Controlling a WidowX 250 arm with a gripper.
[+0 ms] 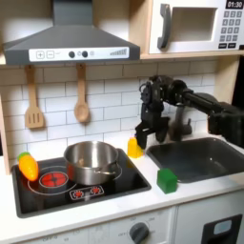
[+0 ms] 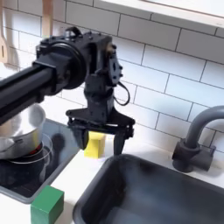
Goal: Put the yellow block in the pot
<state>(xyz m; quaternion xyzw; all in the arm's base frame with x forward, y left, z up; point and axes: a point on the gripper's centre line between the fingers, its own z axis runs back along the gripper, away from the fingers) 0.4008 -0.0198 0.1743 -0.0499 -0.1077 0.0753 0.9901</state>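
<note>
Green cube (image 2: 47, 204) nearest the lens, well apart from the gripper (image 2: 101, 143) and toward the second exterior view's lower left. Yellow block (image 2: 94, 144) just to the first exterior view's left of the spread, unclosed jaws, not between the fingertips, upright on the counter just beside the sink (image 2: 149, 192) edge; grasp not yet made. Pot (image 1: 92, 162) on the hob off to the first exterior view's left of the gripper (image 1: 145, 136), rim open, free air above for a lift-and-carry; orange toy vegetable (image 1: 29, 167) beyond it, likely clear of the route.
</note>
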